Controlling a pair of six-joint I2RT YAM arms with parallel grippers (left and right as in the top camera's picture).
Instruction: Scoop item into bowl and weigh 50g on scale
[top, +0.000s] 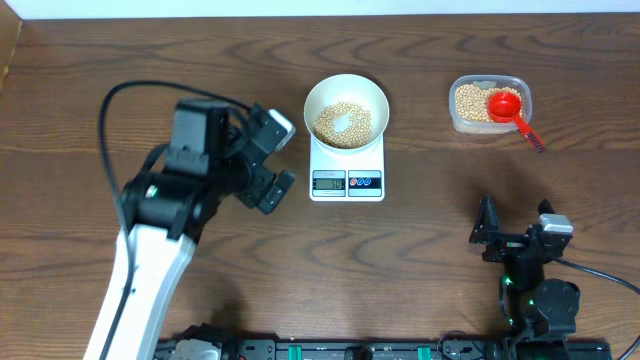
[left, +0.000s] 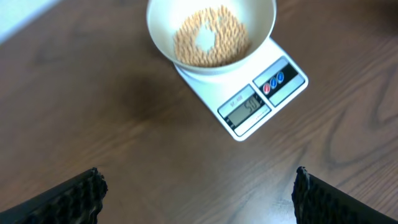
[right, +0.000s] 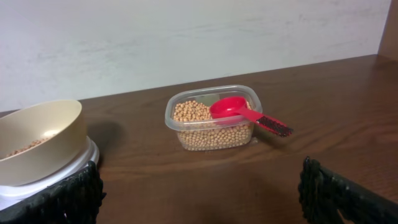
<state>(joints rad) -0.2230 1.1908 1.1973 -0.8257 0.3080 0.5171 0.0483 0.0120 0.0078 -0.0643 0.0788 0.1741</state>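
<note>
The white bowl (top: 381, 94) stands on the white scale (top: 347, 181) at the table's middle back. A layer of tan beans (top: 358, 124) lies in it, with a bare patch at the centre. In the left wrist view the bowl (left: 264, 25) and beans (left: 227, 43) sit on the scale (left: 283, 87), whose display shows digits that look like 50. My left gripper (top: 283, 158) hovers just left of the scale, open and holding nothing (left: 199, 196). My right gripper (top: 516, 222) is near the front right, open and holding nothing (right: 202, 193).
A clear plastic tub (top: 460, 118) of beans stands at the back right, with a red scoop (top: 505, 103) resting in it and its handle sticking out over the rim. The right wrist view shows the tub (right: 214, 134), the scoop (right: 231, 107) and a wall behind.
</note>
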